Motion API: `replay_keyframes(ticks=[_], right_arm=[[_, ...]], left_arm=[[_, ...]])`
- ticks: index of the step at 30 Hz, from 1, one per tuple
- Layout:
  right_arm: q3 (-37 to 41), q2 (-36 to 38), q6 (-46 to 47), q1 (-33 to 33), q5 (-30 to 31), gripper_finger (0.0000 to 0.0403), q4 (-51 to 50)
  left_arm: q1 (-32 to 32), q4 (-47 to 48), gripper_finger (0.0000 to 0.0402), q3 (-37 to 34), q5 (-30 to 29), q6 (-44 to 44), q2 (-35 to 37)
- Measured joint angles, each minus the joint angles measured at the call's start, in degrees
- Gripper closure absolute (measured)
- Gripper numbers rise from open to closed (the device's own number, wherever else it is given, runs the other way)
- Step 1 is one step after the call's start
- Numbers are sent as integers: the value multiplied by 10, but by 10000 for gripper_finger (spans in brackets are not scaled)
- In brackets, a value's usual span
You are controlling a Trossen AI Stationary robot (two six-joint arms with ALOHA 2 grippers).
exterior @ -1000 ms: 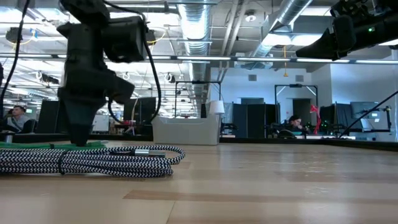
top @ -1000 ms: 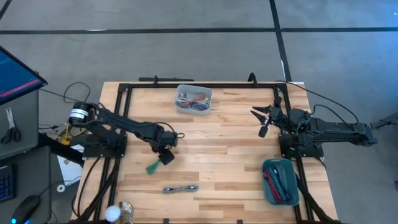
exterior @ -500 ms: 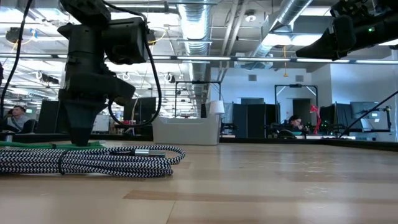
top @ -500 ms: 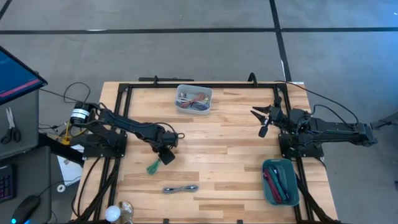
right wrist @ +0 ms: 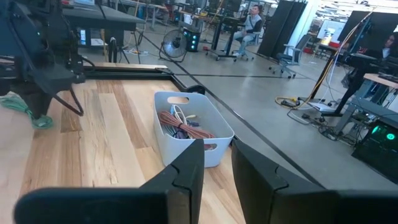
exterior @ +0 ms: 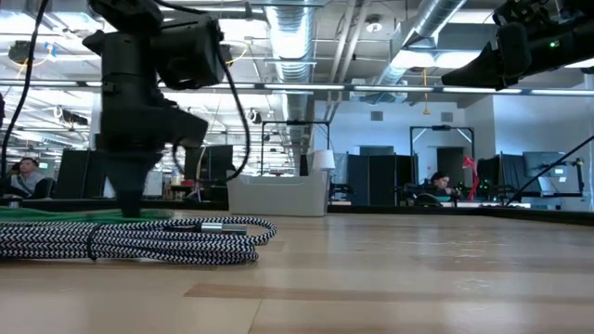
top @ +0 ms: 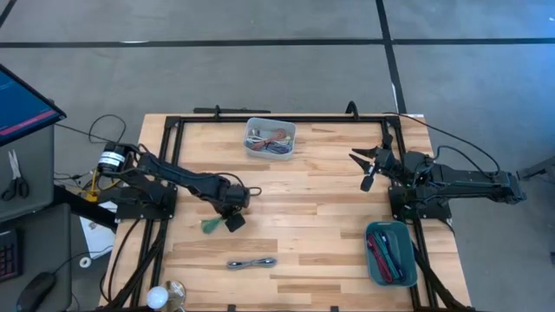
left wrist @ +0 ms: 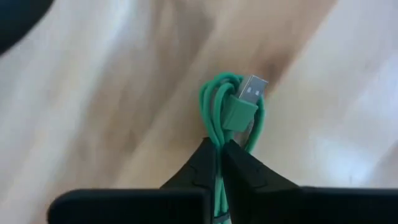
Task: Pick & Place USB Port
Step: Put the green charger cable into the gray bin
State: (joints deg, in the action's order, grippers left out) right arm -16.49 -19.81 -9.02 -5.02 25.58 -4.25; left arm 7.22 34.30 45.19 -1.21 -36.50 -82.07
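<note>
Clamped shut now, left gripper [left wrist: 219,163] pinching green USB cable [left wrist: 231,115] on wooden table [top: 321,217]. Right gripper [right wrist: 217,163] parted, hovering near white bin [right wrist: 194,127].

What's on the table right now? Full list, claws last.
green cable: 1, green, coiled, left half of the table, pinched in the left claw
braided cable: 1, black and white, bundled, near front edge, left of centre
white bin: 1, white, back edge near centre, holding mixed cables
teal bin: 1, teal, front right corner, holding red and dark items
table: 1, light wood with black frame
left claw: 1, dark, shut on the green cable, left half of the table
right claw: 1, dark, fingers apart, empty, raised over the right back area
</note>
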Motion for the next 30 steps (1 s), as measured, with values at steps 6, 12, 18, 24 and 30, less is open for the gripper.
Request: replay_keyframes(ticks=[6, 12, 18, 24, 30], right_arm=[[0, 0, 0, 0, 0, 328, 0], [0, 0, 0, 0, 0, 328, 0], [0, 0, 0, 0, 0, 328, 0], [0, 0, 0, 0, 0, 328, 0], [0, 0, 0, 0, 0, 328, 0]], left_arm=[[0, -4, 392, 31, -52, 46, 50], [-1, 0, 393, 65, -160, 131, 119], [-13, -37, 393, 93, -279, 254, 164], [-57, -196, 393, 94, -292, 433, 180], [-143, -279, 393, 95, -228, 537, 174]])
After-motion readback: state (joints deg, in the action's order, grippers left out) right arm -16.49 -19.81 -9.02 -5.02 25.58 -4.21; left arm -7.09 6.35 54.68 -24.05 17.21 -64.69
